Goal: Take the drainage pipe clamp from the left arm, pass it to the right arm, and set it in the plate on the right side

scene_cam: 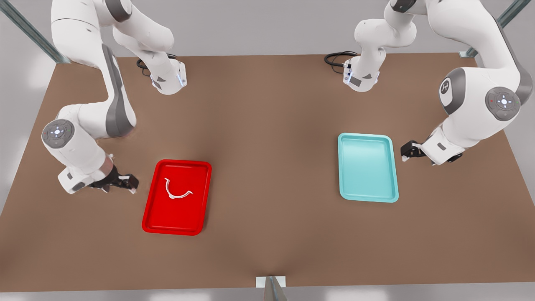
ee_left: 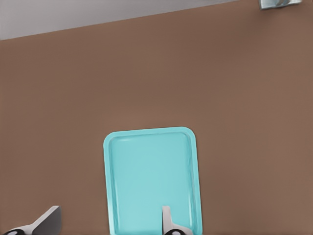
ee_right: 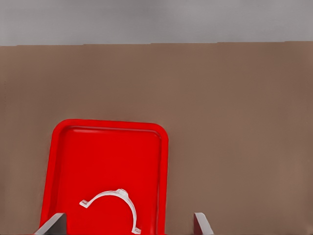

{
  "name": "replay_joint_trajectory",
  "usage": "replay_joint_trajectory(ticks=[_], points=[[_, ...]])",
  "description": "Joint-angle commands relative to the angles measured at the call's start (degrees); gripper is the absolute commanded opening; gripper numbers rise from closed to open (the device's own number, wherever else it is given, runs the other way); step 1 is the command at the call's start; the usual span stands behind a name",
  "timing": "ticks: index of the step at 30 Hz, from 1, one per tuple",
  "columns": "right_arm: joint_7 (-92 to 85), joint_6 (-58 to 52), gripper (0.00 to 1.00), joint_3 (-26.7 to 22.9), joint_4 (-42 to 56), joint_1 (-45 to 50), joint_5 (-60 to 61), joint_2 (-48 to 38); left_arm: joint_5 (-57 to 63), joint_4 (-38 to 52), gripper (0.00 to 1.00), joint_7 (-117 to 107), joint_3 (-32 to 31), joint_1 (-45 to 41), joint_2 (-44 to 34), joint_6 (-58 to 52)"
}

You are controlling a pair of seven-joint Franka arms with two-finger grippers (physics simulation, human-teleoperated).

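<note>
A plain brown tabletop [scene_cam: 267, 138] carries everything. Two trays lie flat on it, well apart. The red plate [scene_cam: 155, 215] sits toward the front view's left, the teal tray [scene_cam: 368, 197] toward the front view's right. At the far edge stand two white arm bases [scene_cam: 169, 79], each with a black cable loop [scene_cam: 336, 58] lying on the surface beside it. Between the trays the brown surface is bare.

A teal tray [scene_cam: 368, 167] with rounded corners and a raised rim lies flat on a brown tabletop [scene_cam: 267, 138] — toward the front view's right, nothing in it.
</note>
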Motion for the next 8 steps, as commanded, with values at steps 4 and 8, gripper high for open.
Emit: replay_joint_trajectory(ticks=[4, 8], points=[[-8.8, -21.9, 1.00, 0.3, 7.9, -0.1, 2.0, -3.0, 0.0, 0.0, 1.00, -3.8, 0.0, 0.0, 0.1, 0.1], [-10.5, -27.2, 1.00, -9.8, 8.5, 8.7, 2.6, -5.3, 0.0, 0.0, 1.00, -3.9, -0.1, -0.2, 0.0, -0.2]])
